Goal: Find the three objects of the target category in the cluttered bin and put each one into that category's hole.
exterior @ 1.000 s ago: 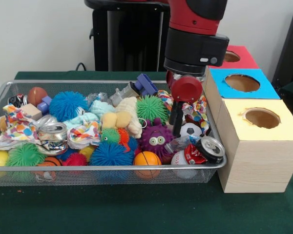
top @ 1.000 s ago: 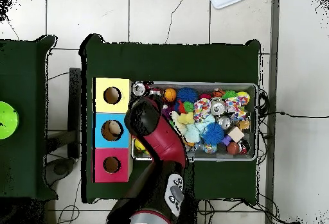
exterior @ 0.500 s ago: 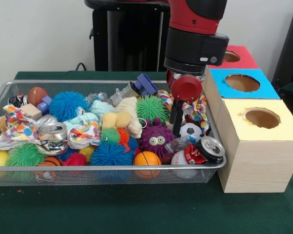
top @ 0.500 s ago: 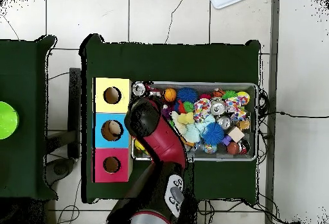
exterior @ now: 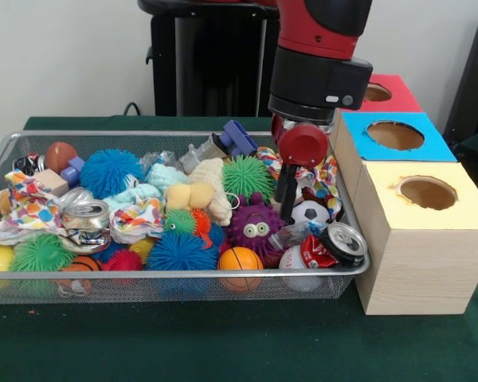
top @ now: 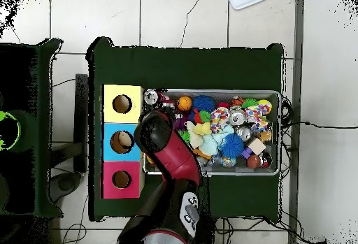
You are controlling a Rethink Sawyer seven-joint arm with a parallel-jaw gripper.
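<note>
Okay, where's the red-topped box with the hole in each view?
Front view: the red-topped box sits far right, behind the blue-topped box.
Overhead view: the red-topped box is lower left, below the blue one.
Shared landmark: the yellow-topped box at the row's other end, beside the wire bin.

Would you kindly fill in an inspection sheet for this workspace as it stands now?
Surface: dark green table, with the bin and boxes on it.
Job's things: wire-mesh bin full; a clear bottle lies by the soccer ball; red-topped hole farthest back.
Clutter: spiky balls, crushed can, polka-dot paper, purple monster toy.
Claw: claw low among the toys near the bottle; open or shut unclear.
Cables: black cable behind the table.
Surroundings: tiled floor; blue-topped hole, yellow-topped hole.
</note>
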